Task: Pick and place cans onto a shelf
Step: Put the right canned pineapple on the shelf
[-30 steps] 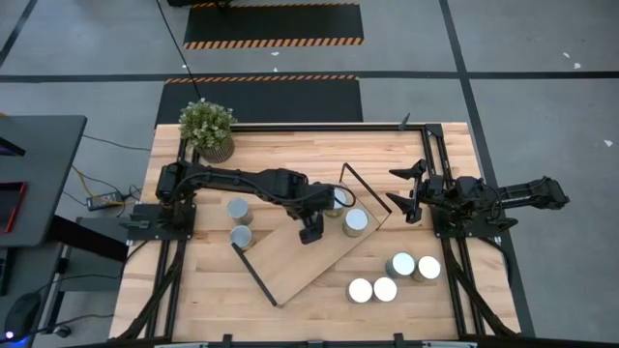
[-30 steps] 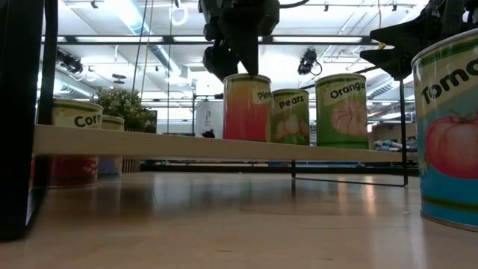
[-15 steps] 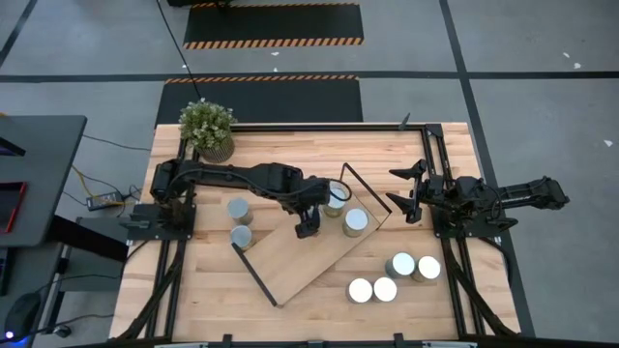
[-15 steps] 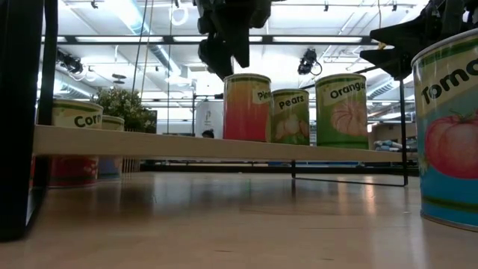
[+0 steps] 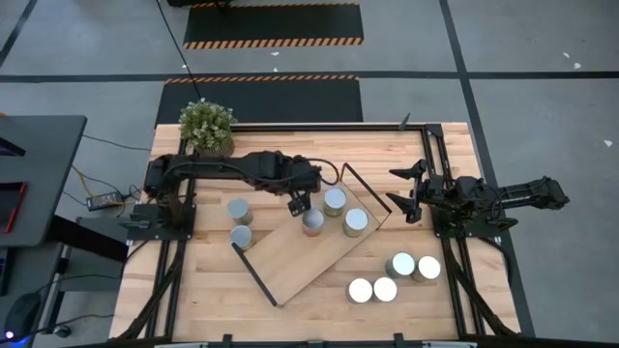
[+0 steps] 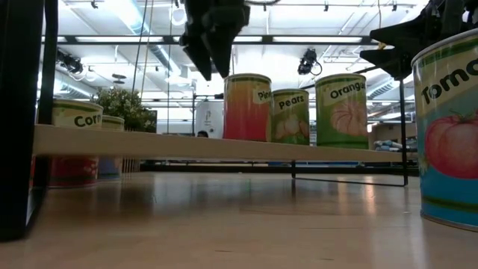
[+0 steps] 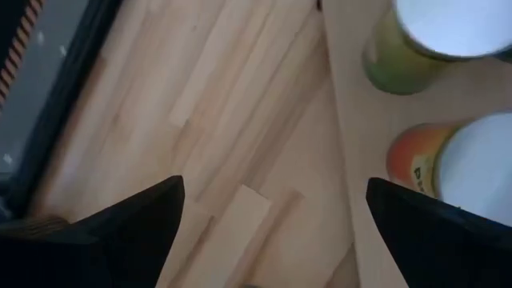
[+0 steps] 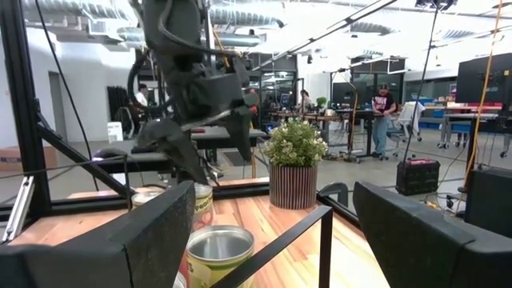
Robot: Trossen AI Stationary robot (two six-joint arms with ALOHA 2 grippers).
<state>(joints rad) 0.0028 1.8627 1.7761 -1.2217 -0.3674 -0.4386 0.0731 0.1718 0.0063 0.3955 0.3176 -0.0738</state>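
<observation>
left gripper (image 5: 298,204) spread wide, empty, just beside long light-wood shelf board (image 5: 290,256) | right gripper (image 5: 406,198) parked off shelf's far end, part-open, nothing held | risk: red-orange silver-topped tin (image 5: 312,222) on shelf could be clipped and toppled if gripper swings low

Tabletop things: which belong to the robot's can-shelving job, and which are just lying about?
Job: nine small silver-topped cylindrical tin cans; long light-wood shelf board with black wire end frames; open left hand above the shelf.
Lying about: potted green plant.

Wooden table (image 5: 193,290) with tilted shelf (image 5: 290,256), nine cans (image 5: 387,277), potted plant (image 5: 206,128).
</observation>
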